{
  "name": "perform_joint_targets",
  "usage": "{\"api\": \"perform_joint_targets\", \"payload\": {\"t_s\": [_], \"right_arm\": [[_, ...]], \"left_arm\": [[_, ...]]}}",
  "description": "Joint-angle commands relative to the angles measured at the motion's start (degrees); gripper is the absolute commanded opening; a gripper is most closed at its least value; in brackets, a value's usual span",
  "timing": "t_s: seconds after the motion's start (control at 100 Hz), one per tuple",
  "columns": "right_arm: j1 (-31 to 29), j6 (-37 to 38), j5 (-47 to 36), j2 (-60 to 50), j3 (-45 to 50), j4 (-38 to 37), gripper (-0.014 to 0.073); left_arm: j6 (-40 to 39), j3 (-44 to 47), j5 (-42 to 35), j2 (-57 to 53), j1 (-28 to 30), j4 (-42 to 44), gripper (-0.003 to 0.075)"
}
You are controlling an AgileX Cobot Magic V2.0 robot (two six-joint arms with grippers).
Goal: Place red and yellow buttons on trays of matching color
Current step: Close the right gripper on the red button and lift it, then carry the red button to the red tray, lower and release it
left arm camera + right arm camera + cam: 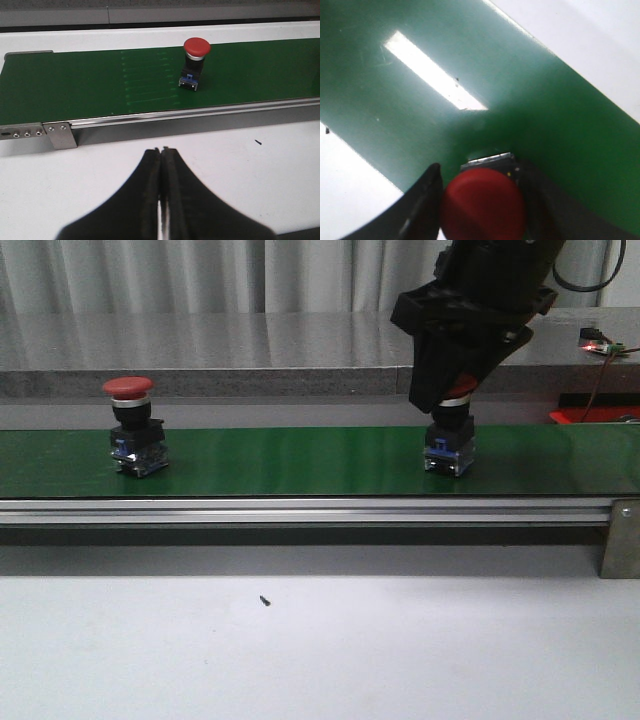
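From the front, two red buttons stand upright on the green belt (300, 460): left button (134, 425) alone, right button (452, 435) under the right gripper (455, 390). Left wrist: left gripper (161, 155) pressed closed above the white table (250, 170). Right wrist: fingers (422, 200) clasp the domed cap.

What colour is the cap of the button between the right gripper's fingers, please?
Red; the button cap shows best in the right wrist view.

Front view faces the green belt (300, 460); both wrist views share it.
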Motion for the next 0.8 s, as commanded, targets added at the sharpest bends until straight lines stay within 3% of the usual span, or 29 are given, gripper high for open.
{"api": "perform_joint_targets", "payload": {"t_s": [0.0, 0.31, 0.79], "right_arm": [[-0.2, -0.5, -2.3, -2.9, -1.9, 0.7, 0.0124], [-5.0, -0.1, -2.4, -7.2, -1.9, -0.1, 0.0120], [-30.5, 4.6, -2.2, -10.9, -1.8, 0.5, 0.0120]], "left_arm": [[-0.2, -1.4, -3.4, 0.4, -0.4, -1.4, -0.0020], [-0.2, -1.4, -3.4, 0.4, -0.4, -1.4, -0.0020], [-0.2, -1.4, -3.4, 0.4, -0.4, -1.4, -0.0020]]}}
